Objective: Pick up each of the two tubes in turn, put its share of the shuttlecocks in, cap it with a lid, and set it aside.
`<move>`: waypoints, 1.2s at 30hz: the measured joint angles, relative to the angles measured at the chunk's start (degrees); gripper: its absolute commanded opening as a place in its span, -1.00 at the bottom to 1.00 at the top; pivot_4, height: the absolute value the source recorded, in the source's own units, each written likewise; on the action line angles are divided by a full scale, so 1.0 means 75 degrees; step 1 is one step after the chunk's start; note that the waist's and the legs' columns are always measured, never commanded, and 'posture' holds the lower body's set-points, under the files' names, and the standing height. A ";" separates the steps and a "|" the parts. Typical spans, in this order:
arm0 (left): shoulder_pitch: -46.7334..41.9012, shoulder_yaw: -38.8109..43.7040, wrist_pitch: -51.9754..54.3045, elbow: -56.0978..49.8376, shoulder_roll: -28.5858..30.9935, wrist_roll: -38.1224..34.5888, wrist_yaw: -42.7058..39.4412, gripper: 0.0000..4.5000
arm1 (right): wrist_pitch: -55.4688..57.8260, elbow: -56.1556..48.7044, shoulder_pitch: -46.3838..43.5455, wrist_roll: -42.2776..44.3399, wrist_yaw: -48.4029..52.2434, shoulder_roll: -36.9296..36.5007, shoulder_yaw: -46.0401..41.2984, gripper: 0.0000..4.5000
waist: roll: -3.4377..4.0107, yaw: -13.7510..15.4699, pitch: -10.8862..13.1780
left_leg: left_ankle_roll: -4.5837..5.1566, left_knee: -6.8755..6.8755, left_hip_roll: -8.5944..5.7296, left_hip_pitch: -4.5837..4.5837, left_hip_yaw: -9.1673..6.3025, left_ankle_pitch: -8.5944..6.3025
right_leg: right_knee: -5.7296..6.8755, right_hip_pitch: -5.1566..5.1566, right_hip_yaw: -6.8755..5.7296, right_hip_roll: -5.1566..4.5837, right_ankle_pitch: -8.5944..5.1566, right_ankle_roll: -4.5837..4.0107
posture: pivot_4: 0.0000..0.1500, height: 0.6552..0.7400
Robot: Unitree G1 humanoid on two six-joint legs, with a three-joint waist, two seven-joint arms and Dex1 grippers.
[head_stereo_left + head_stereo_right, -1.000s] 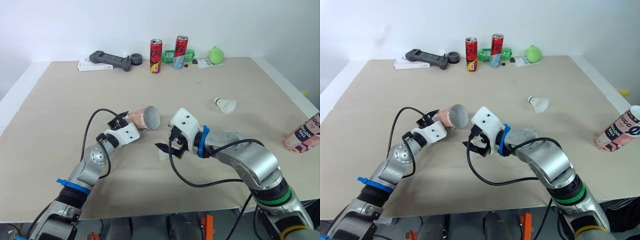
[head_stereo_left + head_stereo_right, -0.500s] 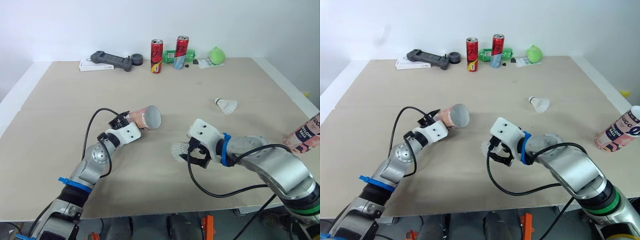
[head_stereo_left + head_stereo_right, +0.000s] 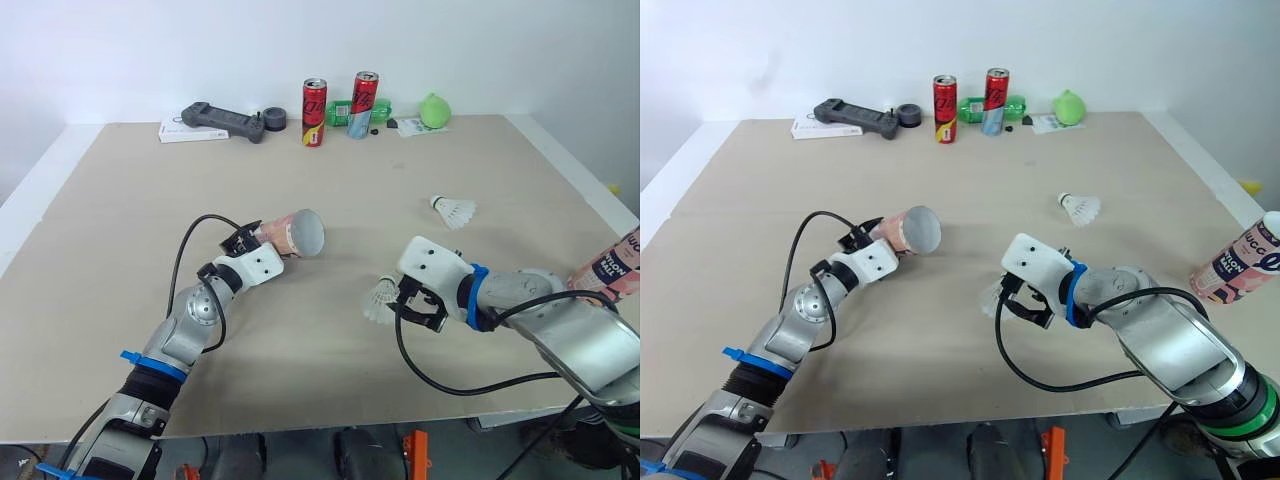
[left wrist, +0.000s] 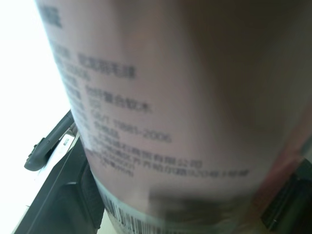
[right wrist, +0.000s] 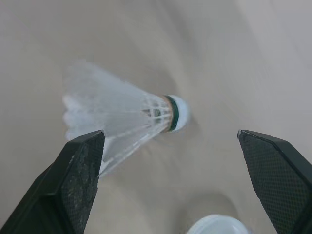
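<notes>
Tube (image 3: 288, 233), pink, printed label: centre-left of the head view, lying nearly level above the table (image 3: 120, 220), its open mouth turned toward the frame's right. The left gripper (image 3: 250, 240) is clamped around its closed end, and the left wrist view shows the label pressed close against the camera.

Second tube (image 3: 610, 266), pink: right edge of the frame, standing upright.

Shuttlecock (image 3: 380, 298), white feathers, green band at the cork: lower centre, lying on its side on the table. The right gripper (image 3: 412, 308) sits just beside it, to the right. In the right wrist view its two black fingers (image 5: 80, 165) are spread wide, with the shuttlecock lying ahead of the gap and touching neither.

Second shuttlecock (image 3: 452, 210): right of centre, on the table, well apart from both grippers.

Along the top edge of the table: two red cans (image 3: 313, 98), a green rounded object (image 3: 432, 110), a black controller (image 3: 220, 120).
</notes>
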 measured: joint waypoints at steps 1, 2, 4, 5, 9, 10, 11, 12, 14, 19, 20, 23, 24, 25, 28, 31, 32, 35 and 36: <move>0.0000 0.0000 -0.0004 0.0000 0.0001 0.0000 0.0000 0.55 | -0.0017 -0.0003 -0.0002 0.0051 0.0048 0.0092 -0.0121 0.98 | -0.0001 0.0000 0.0001 | 0.0000 0.0000 0.0000 0.0000 0.0001 0.0000 | 0.0000 0.0000 0.0000 0.0000 0.0000 0.0000 | 1.00 1.00; -0.0003 0.0002 -0.0003 0.0002 0.0003 -0.0001 -0.0001 0.55 | 0.0037 -0.0024 -0.0018 0.0256 0.0126 0.0359 -0.0449 0.98 | -0.0002 0.0000 0.0001 | 0.0000 0.0000 0.0000 0.0000 0.0000 0.0000 | 0.0000 0.0001 0.0000 0.0001 0.0001 0.0001 | 1.00 1.00; -0.0008 0.0002 0.0000 0.0004 0.0004 -0.0002 -0.0003 0.55 | 0.0365 -0.0271 -0.0106 0.1040 0.0326 0.1202 -0.1412 0.98 | -0.0002 0.0001 0.0001 | 0.0000 0.0000 0.0000 -0.0001 -0.0004 0.0000 | 0.0002 0.0004 -0.0002 0.0004 0.0006 0.0011 | 1.00 1.00; -0.0007 -0.0003 -0.0004 0.0001 -0.0002 -0.0006 -0.0007 0.55 | 0.0596 -0.0498 -0.0115 0.1596 0.0475 0.1656 -0.1994 0.98 | -0.0005 0.0000 0.0000 | 0.0001 0.0000 0.0000 -0.0003 -0.0017 0.0000 | 0.0001 0.0012 -0.0004 0.0011 0.0019 0.0040 | 1.00 1.00; 0.0006 -0.0021 -0.0021 -0.0017 -0.0010 -0.0010 -0.0021 0.55 | 0.1130 -0.0928 0.0551 0.2557 0.0614 0.2049 -0.2591 0.98 | -0.0032 0.0010 -0.0014 | -0.0004 -0.0001 0.0000 -0.0011 -0.0022 -0.0003 | -0.0003 0.0015 -0.0007 0.0010 0.0001 0.0025 | 1.00 1.00; 0.0008 -0.0017 -0.0022 -0.0020 -0.0008 -0.0010 -0.0020 0.55 | 0.1226 -0.0931 0.0746 0.2638 0.0602 0.2062 -0.2556 0.98 | -0.0031 0.0008 -0.0014 | -0.0004 -0.0001 -0.0001 -0.0011 -0.0018 -0.0003 | -0.0003 0.0012 -0.0006 0.0008 -0.0009 0.0006 | 1.00 1.00; 0.0009 -0.0010 -0.0015 -0.0019 -0.0003 -0.0009 -0.0019 0.55 | 0.1365 -0.0928 0.0998 0.2707 0.0540 0.2114 -0.2496 0.98 | -0.0030 0.0003 -0.0014 | -0.0004 0.0000 -0.0001 -0.0012 -0.0014 -0.0003 | -0.0002 0.0008 -0.0005 0.0006 -0.0008 0.0004 | 1.00 1.00; 0.0009 -0.0001 0.0003 -0.0018 -0.0003 -0.0008 -0.0018 0.55 | 0.1434 -0.0920 0.1136 0.2717 0.0443 0.2122 -0.2424 0.98 | -0.0030 0.0003 -0.0014 | -0.0003 0.0000 0.0000 -0.0010 -0.0014 -0.0002 | -0.0001 0.0007 -0.0005 0.0006 -0.0006 0.0003 | 1.00 1.00; 0.0009 0.0012 0.0029 -0.0009 0.0007 -0.0008 -0.0015 0.55 | 0.1491 -0.0877 0.1295 0.2680 0.0229 0.2214 -0.2285 0.98 | -0.0031 0.0002 -0.0014 | -0.0002 0.0002 0.0001 -0.0007 -0.0015 -0.0001 | -0.0001 0.0006 -0.0007 0.0006 -0.0001 0.0002 | 1.00 1.00; 0.0028 0.0012 0.0034 -0.0033 0.0010 -0.0009 -0.0015 0.55 | 0.1327 -0.0436 0.1539 0.2287 -0.0341 0.2420 -0.1797 0.98 | -0.0032 -0.0003 -0.0014 | -0.0002 0.0005 0.0001 -0.0004 -0.0009 -0.0001 | -0.0002 0.0007 -0.0006 0.0004 0.0002 0.0003 | 1.00 1.00; 0.0051 0.0013 0.0036 -0.0067 0.0016 -0.0010 -0.0015 0.55 | 0.1255 -0.0297 0.1538 0.2133 -0.0535 0.2481 -0.1765 0.98 | -0.0032 -0.0003 -0.0014 | -0.0002 0.0004 0.0001 -0.0004 -0.0009 -0.0001 | -0.0002 0.0007 -0.0006 0.0004 0.0001 0.0002 | 1.00 1.00; 0.0106 0.0019 0.0040 -0.0145 0.0044 -0.0011 -0.0018 0.55 | 0.1169 -0.0045 0.1500 0.1900 -0.0803 0.2512 -0.1774 0.98 | -0.0032 -0.0003 -0.0014 | -0.0004 0.0002 0.0001 -0.0006 -0.0009 -0.0002 | -0.0002 0.0006 -0.0007 0.0004 -0.0004 -0.0001 | 1.00 1.00; 0.0112 0.0019 0.0045 -0.0159 0.0049 -0.0011 -0.0022 0.55 | 0.1138 0.0023 0.1471 0.1837 -0.0880 0.2512 -0.1781 0.98 | -0.0032 -0.0003 -0.0014 | -0.0003 0.0000 0.0001 -0.0006 -0.0009 -0.0002 | -0.0002 0.0005 -0.0007 0.0004 -0.0005 -0.0001 | 1.00 1.00; 0.0115 0.0019 0.0045 -0.0166 0.0050 -0.0011 -0.0025 0.55 | 0.1101 0.0085 0.1450 0.1777 -0.0933 0.2511 -0.1807 0.98 | -0.0032 -0.0003 -0.0014 | -0.0004 -0.0002 0.0001 -0.0006 -0.0010 -0.0003 | -0.0002 0.0005 -0.0007 0.0005 -0.0006 -0.0001 | 1.00 1.00; 0.0117 0.0018 0.0046 -0.0171 0.0051 -0.0011 -0.0028 0.55 | 0.0955 0.0202 0.1443 0.1581 -0.1074 0.2498 -0.1894 0.98 | -0.0032 -0.0003 -0.0014 | -0.0004 -0.0002 0.0001 -0.0006 -0.0010 -0.0003 | -0.0002 0.0006 -0.0007 0.0006 -0.0008 0.0000 | 1.00 1.00; 0.0114 0.0017 0.0051 -0.0169 0.0050 -0.0010 -0.0027 0.55 | 0.0812 0.0411 0.1442 0.1381 -0.1238 0.2541 -0.1904 0.98 | -0.0033 -0.0003 -0.0014 | -0.0003 -0.0002 0.0001 -0.0006 -0.0010 -0.0003 | -0.0002 0.0006 -0.0007 0.0005 -0.0007 0.0001 | 1.00 1.00; 0.0114 0.0017 0.0051 -0.0168 0.0050 -0.0011 -0.0027 0.55 | 0.0782 0.0462 0.1442 0.1329 -0.1279 0.2582 -0.1920 0.98 | -0.0033 -0.0004 -0.0014 | -0.0003 -0.0002 0.0001 -0.0006 -0.0010 -0.0003 | -0.0002 0.0006 -0.0007 0.0005 -0.0007 0.0001 | 1.00 1.00; 0.0110 0.0016 0.0046 -0.0163 0.0049 -0.0011 -0.0027 0.55 | 0.0627 0.0708 0.1421 0.1146 -0.1542 0.2873 -0.2000 0.98 | -0.0032 -0.0004 -0.0014 | -0.0003 -0.0002 0.0001 -0.0006 -0.0010 -0.0002 | -0.0002 0.0006 -0.0007 0.0006 -0.0007 0.0001 | 1.00 1.00; 0.0110 0.0017 0.0044 -0.0160 0.0050 -0.0010 -0.0027 0.55 | 0.0562 0.0784 0.1395 0.1073 -0.1633 0.2983 -0.2016 0.98 | -0.0033 -0.0004 -0.0014 | -0.0003 -0.0002 0.0001 -0.0006 -0.0010 -0.0002 | -0.0002 0.0006 -0.0007 0.0006 -0.0007 0.0002 | 1.00 1.00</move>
